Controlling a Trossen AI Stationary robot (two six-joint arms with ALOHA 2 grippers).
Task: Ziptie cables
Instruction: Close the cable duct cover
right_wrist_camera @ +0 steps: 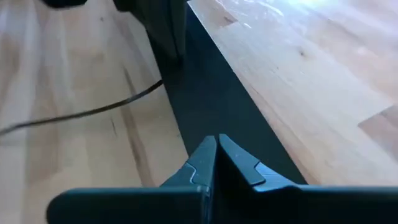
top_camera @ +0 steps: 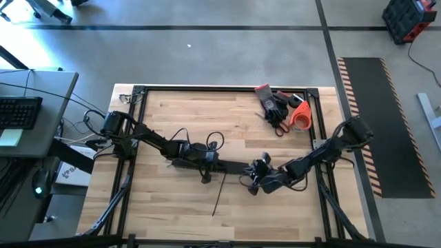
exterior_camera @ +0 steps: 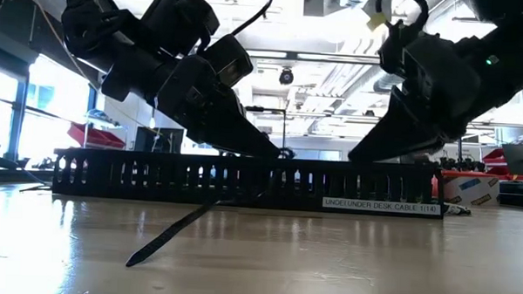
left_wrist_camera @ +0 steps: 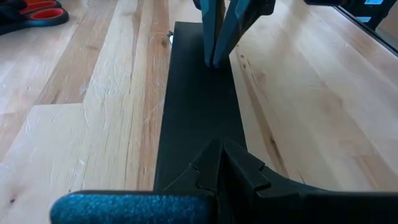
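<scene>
**Near edge.** A thin dark strip (exterior_camera: 176, 227), probably the zip tie, hangs down to the counter (top_camera: 172, 207). One end points toward you and the other reaches the black slotted rail (exterior_camera: 243, 177). The left claw holds it.

**Middle.** Both claws sit low on the rail, close together. The left claw (left_wrist_camera: 217, 144) is pressed together with the strip between its tips. The right claw (right_wrist_camera: 216, 138) is likewise pressed together but empty. The cables cannot be made out in any view. They may lie within or behind the rail.

**Far right.** The black gloves (top_camera: 272, 103) and orange-handled tool (top_camera: 300, 116) lie well apart from the work.

**Step in hand.** Judged as preparation: no bundle is gathered and no tie is looped. Next, you will likely need to spread one claw, find the cables, then bring the strip to them.
</scene>
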